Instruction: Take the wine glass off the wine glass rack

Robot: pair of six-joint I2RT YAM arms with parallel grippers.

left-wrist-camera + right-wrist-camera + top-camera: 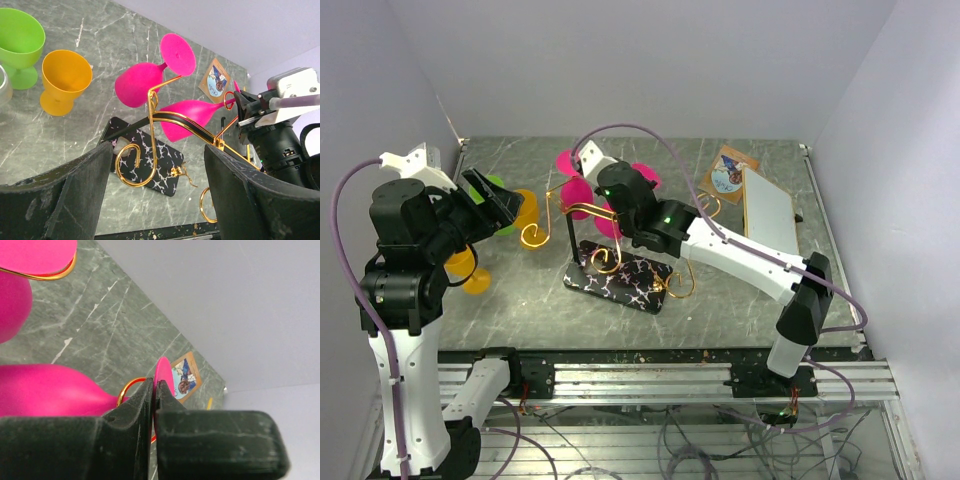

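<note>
One wine glass (190,119), nearly horizontal

2 black-and-white arms (740,255), purple cables (344,250)

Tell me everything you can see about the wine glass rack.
The wine glass rack is a gold wire stand with curled scroll hooks, a black post and a black, white-veined base, upright on the grey marbled table. Two pink wine glasses hang tilted from it; the right gripper is shut on one's foot.
</note>
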